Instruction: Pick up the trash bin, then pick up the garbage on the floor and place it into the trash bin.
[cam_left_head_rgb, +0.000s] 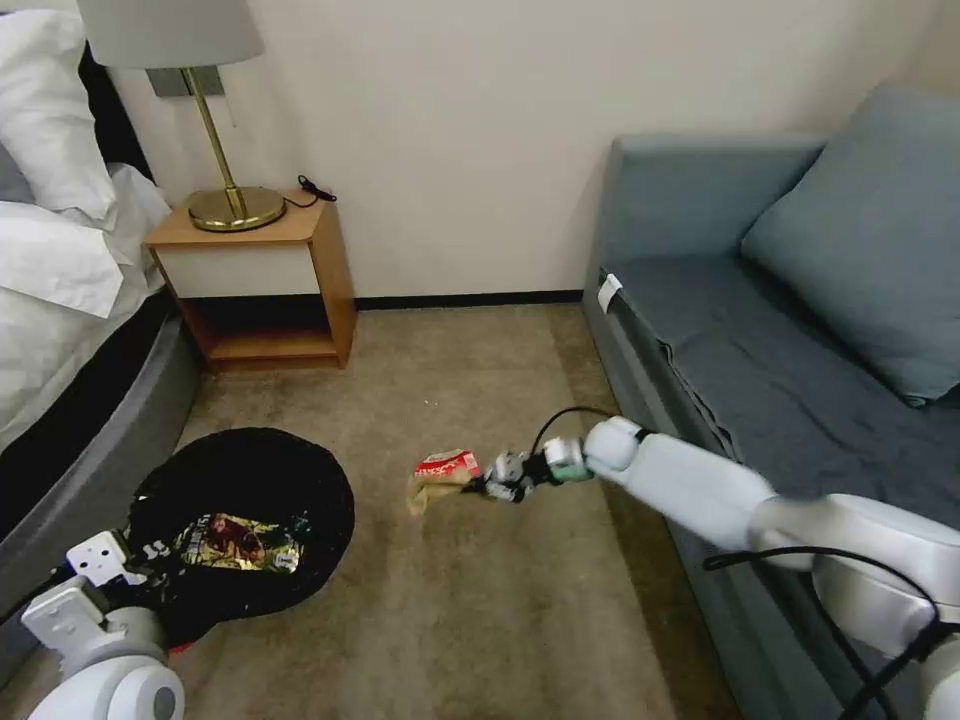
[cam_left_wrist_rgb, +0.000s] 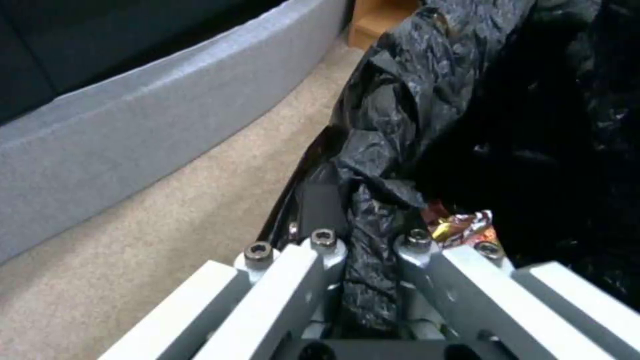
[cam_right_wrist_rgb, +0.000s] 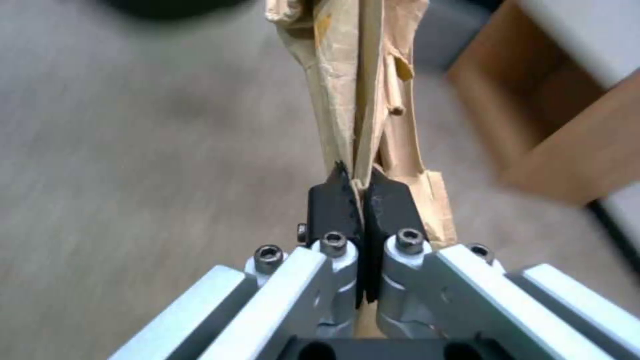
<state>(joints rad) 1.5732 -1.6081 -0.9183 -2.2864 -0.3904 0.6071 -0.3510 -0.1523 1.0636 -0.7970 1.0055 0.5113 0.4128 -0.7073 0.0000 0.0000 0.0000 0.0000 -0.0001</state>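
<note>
The trash bin (cam_left_head_rgb: 250, 480), its crinkly black bag (cam_left_wrist_rgb: 427, 125) folded over the rim, hangs low at the left, held by my left gripper (cam_left_wrist_rgb: 363, 220), which is shut on the bagged rim. A shiny gold-brown wrapper (cam_left_head_rgb: 238, 542) lies inside the bin. My right gripper (cam_left_head_rgb: 480, 485) reaches out over the middle of the carpet floor (cam_left_head_rgb: 470, 600), shut on a piece of garbage (cam_left_head_rgb: 440, 477): a brown paper wrapper with a red-and-white printed top. In the right wrist view the black pads (cam_right_wrist_rgb: 333, 200) pinch the paper's (cam_right_wrist_rgb: 357, 100) edge, and it hangs clear of the carpet.
A blue-grey sofa (cam_left_head_rgb: 780, 330) runs along the right side, close to my right arm. A wooden nightstand (cam_left_head_rgb: 265, 285) with a brass lamp stands at the back left. The bed's grey base (cam_left_head_rgb: 90, 470) curves beside the bin.
</note>
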